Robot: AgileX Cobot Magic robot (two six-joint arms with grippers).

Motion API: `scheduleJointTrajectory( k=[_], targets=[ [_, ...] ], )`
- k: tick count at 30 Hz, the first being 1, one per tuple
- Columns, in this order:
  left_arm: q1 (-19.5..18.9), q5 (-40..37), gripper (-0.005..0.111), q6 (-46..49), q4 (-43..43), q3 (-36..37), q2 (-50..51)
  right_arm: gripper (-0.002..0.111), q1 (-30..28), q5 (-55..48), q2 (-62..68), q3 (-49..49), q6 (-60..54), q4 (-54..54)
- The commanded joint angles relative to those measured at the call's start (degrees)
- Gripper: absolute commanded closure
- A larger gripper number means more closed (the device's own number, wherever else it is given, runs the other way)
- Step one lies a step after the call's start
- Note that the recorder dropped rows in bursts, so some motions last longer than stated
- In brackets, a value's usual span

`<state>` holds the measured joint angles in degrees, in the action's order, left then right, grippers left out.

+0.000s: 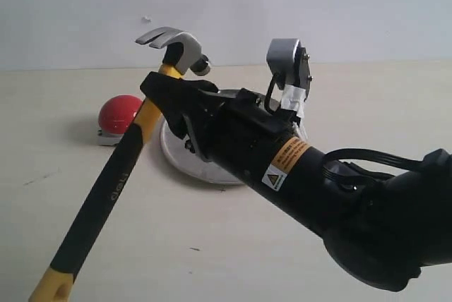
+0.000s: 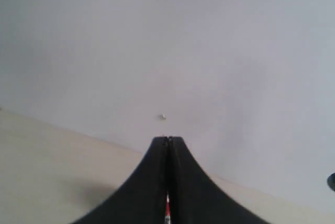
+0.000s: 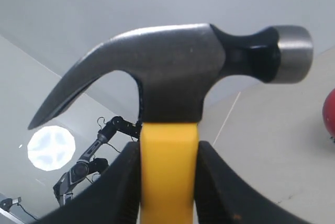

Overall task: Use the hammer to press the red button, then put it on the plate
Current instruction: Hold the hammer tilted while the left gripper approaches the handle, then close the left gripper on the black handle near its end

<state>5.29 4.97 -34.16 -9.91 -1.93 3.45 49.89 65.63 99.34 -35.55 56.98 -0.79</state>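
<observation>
A pale beige tabletop (image 1: 212,245) filled the scene and ended at a plain light-grey wall (image 1: 332,5), which bore one small white speck (image 1: 146,17). The plate (image 1: 180,161) lay flat near the middle of the tabletop, and the red button (image 1: 116,113) sat just beside it on the left, on its light-grey base.

The thick black right arm (image 1: 296,168) reached across from the lower right and hid most of the plate, leaving only its left and near-left part and a bit of the far rim in sight. The right gripper (image 1: 159,90) was clamped on the hammer (image 1: 113,182), its jaws pressing the yellow neck just below the dark steel head. The hammer was tilted, head up against the wall, and its handle ran down to the lower left and crossed in front of the button's right edge. Whether the handle's end touched the tabletop could not be told.

The left gripper (image 2: 167,148) was closed and empty, its jaws pressed together, pointing at the wall.
</observation>
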Motion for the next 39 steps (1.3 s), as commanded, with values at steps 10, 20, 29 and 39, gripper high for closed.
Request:
scheduleJointTrajectory(
  k=[10, 20, 29, 39],
  targets=[
    [10.21, -28.24, 0.107, 15.32, -0.83, -28.99, 30.84, 0.108, 0.11, 4.34, -0.6, -0.84, -0.23, 3.81],
    [10.8, -70.57, 0.107, 47.56, 13.93, -53.74, 54.32, 0.108, 0.11, 4.34, -0.6, -0.84, -0.32, 3.74],
    [10.8, -65.6, 0.063, 66.34, 36.99, -52.61, 63.73, 0.108, 0.11, 3.08, -0.6, -0.84, 1.62, 6.67],
    [10.8, -66.25, 0.057, 87.25, 46.06, -50.74, 68.11, 0.108, 0.11, 0.19, -0.13, -0.84, 1.62, 9.02]
  ],
)
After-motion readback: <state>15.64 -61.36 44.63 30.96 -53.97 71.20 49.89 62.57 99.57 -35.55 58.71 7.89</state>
